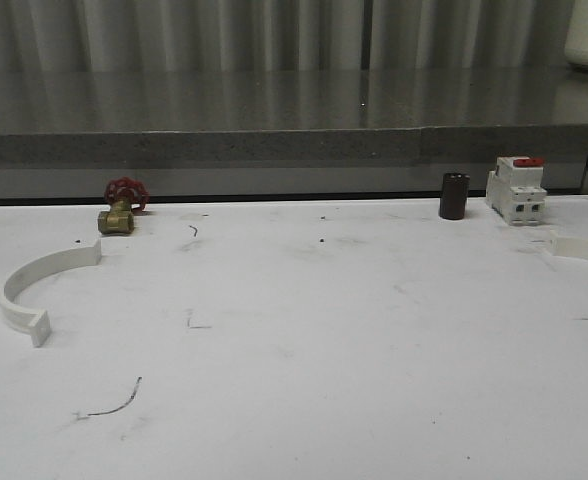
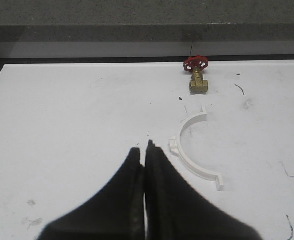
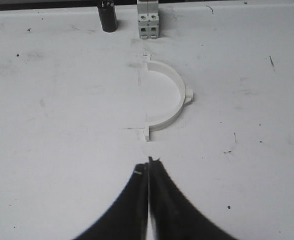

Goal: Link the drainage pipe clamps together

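Observation:
Two white half-ring drainage pipe clamps lie apart on the white table. One clamp (image 1: pixel 36 283) rests at the far left, and in the left wrist view this clamp (image 2: pixel 191 154) sits just beyond my left gripper (image 2: pixel 143 147), which is shut and holds nothing. The other clamp (image 1: pixel 581 248) lies at the right edge, partly cut off. In the right wrist view that clamp (image 3: pixel 171 99) lies a short way ahead of my right gripper (image 3: pixel 150 161), also shut and empty.
A brass valve with a red handwheel (image 1: pixel 121 207) stands at the back left. A dark cylinder (image 1: pixel 454 195) and a white breaker with a red top (image 1: pixel 516 189) stand at the back right. A grey ledge (image 1: pixel 294 145) runs behind the table.

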{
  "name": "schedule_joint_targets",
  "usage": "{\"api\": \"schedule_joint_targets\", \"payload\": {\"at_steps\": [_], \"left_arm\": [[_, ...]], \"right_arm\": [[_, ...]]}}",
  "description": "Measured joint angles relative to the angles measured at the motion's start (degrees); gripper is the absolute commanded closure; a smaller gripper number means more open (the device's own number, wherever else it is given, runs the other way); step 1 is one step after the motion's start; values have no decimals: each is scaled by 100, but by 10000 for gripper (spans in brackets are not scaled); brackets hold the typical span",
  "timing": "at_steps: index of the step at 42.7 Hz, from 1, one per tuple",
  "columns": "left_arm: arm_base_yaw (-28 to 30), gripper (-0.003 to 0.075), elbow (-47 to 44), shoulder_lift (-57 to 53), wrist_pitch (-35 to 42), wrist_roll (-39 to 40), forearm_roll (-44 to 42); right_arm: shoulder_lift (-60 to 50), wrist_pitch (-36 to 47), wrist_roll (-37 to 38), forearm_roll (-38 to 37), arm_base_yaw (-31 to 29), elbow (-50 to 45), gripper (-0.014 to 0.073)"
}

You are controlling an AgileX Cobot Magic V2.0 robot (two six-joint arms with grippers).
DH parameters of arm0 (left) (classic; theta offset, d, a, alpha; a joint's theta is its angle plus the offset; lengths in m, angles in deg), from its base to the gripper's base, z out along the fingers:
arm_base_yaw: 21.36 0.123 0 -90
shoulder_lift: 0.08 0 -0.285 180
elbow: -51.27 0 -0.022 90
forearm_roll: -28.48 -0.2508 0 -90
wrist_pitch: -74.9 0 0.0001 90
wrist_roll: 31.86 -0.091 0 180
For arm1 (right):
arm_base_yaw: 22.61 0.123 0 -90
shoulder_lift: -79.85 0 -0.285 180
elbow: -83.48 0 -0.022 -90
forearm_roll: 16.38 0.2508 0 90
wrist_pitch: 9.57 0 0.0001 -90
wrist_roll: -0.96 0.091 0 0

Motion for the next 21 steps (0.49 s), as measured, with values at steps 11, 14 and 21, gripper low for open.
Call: {"api": "schedule_joint_targets", "payload": {"at_steps": [11, 14, 21], "left_arm": [[0, 161, -55, 0, 39, 0, 0], [0, 158, -132, 9, 94, 0, 9], [-239, 158, -72, 302, 96, 0, 89]], "right_arm": [[39, -146, 0, 0, 0, 0, 171], [39, -146, 0, 0, 0, 0, 171], [39, -146, 0, 0, 0, 0, 171]]}}
